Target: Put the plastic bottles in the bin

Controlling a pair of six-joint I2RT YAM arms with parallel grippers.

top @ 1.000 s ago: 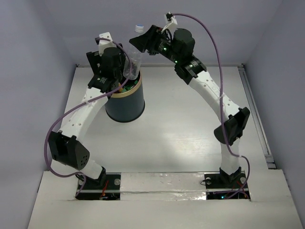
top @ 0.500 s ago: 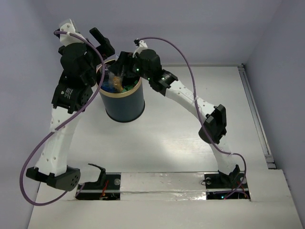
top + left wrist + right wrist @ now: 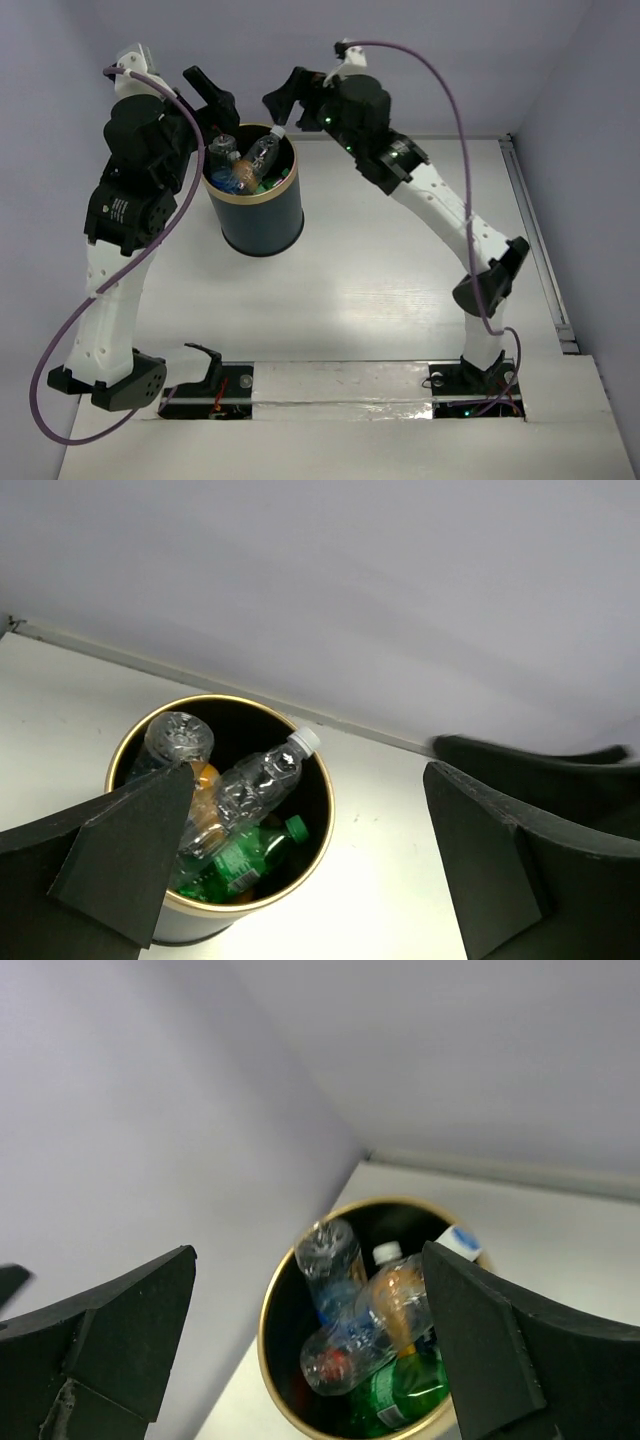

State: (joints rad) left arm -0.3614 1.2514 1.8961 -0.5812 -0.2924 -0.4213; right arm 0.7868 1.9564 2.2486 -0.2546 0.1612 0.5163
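The bin (image 3: pixel 262 225) is a tall black cylinder with a gold rim and stands at the back left of the table. Several plastic bottles lie inside it: a clear one (image 3: pixel 258 157) on top, an orange-filled one (image 3: pixel 243 180) and a green one (image 3: pixel 238 858). My left gripper (image 3: pixel 213 93) is open and empty, above the bin's left rim. My right gripper (image 3: pixel 281 97) is open and empty, above the bin's back right rim. The left wrist view looks down into the bin (image 3: pixel 318 825). So does the right wrist view (image 3: pixel 270 1310), which shows clear bottles (image 3: pixel 352 1355) and the green bottle (image 3: pixel 400 1388).
The grey back wall stands just behind the bin, and the left wall (image 3: pixel 60 150) is close to my left arm. A metal rail (image 3: pixel 540 240) runs along the table's right edge. Purple cables loop off both arms.
My right gripper carried a clear bottle over the bin, dipped into it, and has risen open; the bottle now lies in the bin. My left arm swung up and to the left.
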